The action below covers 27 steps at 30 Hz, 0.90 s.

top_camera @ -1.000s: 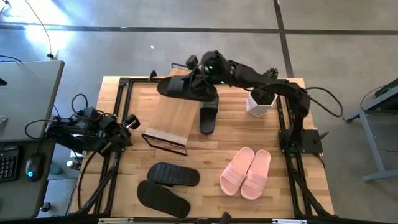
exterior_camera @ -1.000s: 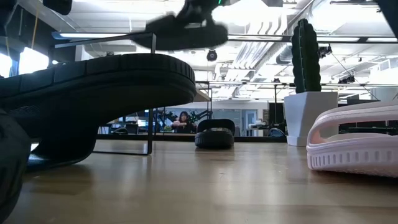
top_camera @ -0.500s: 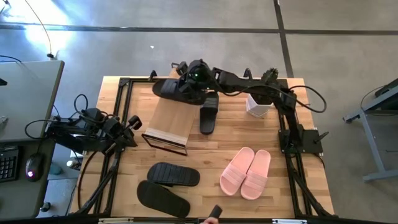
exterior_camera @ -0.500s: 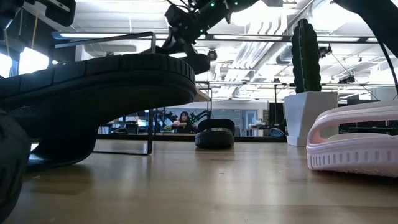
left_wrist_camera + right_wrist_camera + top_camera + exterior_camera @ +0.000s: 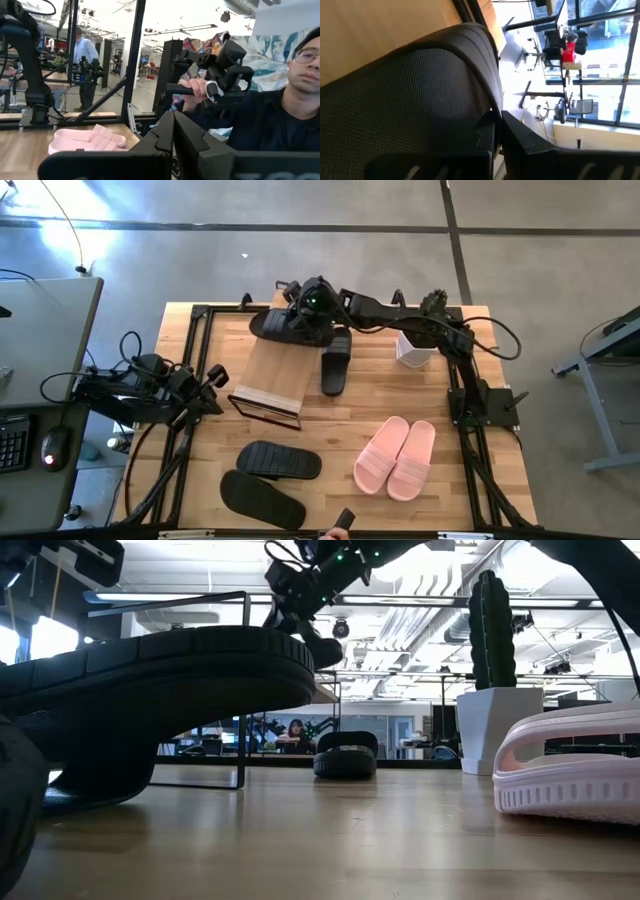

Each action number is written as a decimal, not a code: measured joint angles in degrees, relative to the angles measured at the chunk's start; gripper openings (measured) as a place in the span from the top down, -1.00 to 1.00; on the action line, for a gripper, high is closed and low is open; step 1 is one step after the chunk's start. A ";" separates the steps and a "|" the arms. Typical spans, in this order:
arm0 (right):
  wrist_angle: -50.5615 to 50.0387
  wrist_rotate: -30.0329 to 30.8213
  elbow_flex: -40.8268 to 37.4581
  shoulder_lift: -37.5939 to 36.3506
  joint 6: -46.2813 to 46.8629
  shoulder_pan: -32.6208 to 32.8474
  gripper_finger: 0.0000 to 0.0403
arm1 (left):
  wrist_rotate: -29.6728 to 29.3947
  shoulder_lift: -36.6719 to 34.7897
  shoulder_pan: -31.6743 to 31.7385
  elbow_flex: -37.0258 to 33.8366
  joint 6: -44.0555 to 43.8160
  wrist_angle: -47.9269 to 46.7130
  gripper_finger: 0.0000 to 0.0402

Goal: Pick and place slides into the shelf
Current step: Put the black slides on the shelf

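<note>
My right gripper (image 5: 308, 308) is shut on a black slide (image 5: 283, 326) at the far end of the shelf (image 5: 272, 370), a slanted wooden rack in a black frame. Whether the slide touches the shelf's board I cannot tell. A second black slide (image 5: 337, 360) lies flat on the table just right of the shelf. Two more black slides (image 5: 270, 478) lie near the front edge, one of them filling the low view (image 5: 150, 680). A pink pair (image 5: 396, 458) lies at the front right. My left gripper (image 5: 213, 376) waits shut at the table's left edge. My right gripper pinches the slide's wide mesh strap (image 5: 470, 100) at its edge between the two fingers (image 5: 520, 142). The fingers come from the table's right, slanting downward. The slide lies about level below them, its length across the shelf's far end (image 5: 270, 330).
A white pot with a cactus (image 5: 418, 345) stands at the back right, under my right arm. A black frame (image 5: 190, 340) runs around the table's edges. A person holding control handles (image 5: 215, 87) sits beyond the table, and a hand (image 5: 342, 525) shows at the front edge.
My right gripper has come down and toward the table's left edge with the black slide. The slide has sunk from well above the shelf down to its far end. For the last half second it has barely moved.
</note>
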 joint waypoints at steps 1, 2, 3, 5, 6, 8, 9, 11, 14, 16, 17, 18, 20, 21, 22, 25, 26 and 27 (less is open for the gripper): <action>-0.05 -0.05 0.00 -0.01 0.00 -0.01 1.00 | -0.12 0.00 0.00 0.00 0.00 0.00 1.00; -0.11 -0.30 0.00 -0.02 -0.03 -0.01 1.00 | -0.17 0.00 0.00 0.00 -0.02 0.00 1.00; -0.26 -0.80 0.00 -0.01 -0.04 -0.03 1.00 | -0.30 0.00 0.00 0.00 0.00 -0.10 1.00; -0.65 -2.31 0.00 -0.01 -0.07 -0.23 1.00 | -0.40 0.00 0.00 0.00 0.00 -0.46 1.00; -1.00 -2.90 0.00 -0.01 -0.05 -0.39 1.00 | -0.44 0.00 0.01 0.00 -0.01 -0.60 1.00; -3.03 -3.81 0.00 -0.03 -0.05 -0.45 1.00 | -0.71 0.00 0.00 0.00 0.00 -0.70 1.00; -4.09 -4.13 0.00 -0.03 -0.05 -0.59 1.00 | -0.86 0.00 0.00 0.00 0.00 -0.73 1.00; -5.52 -4.18 0.00 -0.01 -0.13 -0.76 1.00 | -0.94 0.00 0.00 0.00 0.00 -0.85 1.00; -6.56 -4.34 0.00 -0.03 -0.09 -1.28 1.00 | -1.44 0.00 0.00 0.00 -0.01 -0.85 1.00; -6.96 -4.32 0.00 -0.03 -0.07 -1.50 1.00 | -2.25 0.00 0.00 0.00 -0.02 -0.85 1.00; -6.97 -4.32 0.00 -0.03 -0.07 -1.54 1.00 | -2.58 0.00 0.00 0.00 -0.01 -0.85 1.00; -6.97 -4.32 0.00 -0.02 -0.07 -1.56 1.00 | -2.97 0.00 0.00 0.00 0.00 -0.85 1.00; -6.97 -4.41 0.00 -0.03 -0.07 -1.54 1.00 | -3.32 0.00 0.02 0.00 0.00 -0.85 1.00; -6.99 -4.77 0.00 -0.03 -0.07 -1.56 1.00 | -3.32 0.00 0.02 0.00 -0.02 -0.85 1.00; -7.05 -5.40 0.00 -0.03 -0.06 -1.56 1.00 | -3.32 0.00 0.02 0.00 0.00 -0.85 1.00; -7.28 -7.85 0.00 -0.03 1.30 -1.60 0.94 | -3.32 0.00 0.02 0.00 -0.02 -0.83 1.00; -7.31 -8.34 0.00 -0.03 1.93 -1.60 0.90 | -3.32 0.00 0.02 0.00 -0.01 -0.83 1.00; -7.40 -8.42 0.00 -0.03 2.36 -1.58 0.86 | -3.32 0.00 0.01 0.00 -0.02 -0.83 1.00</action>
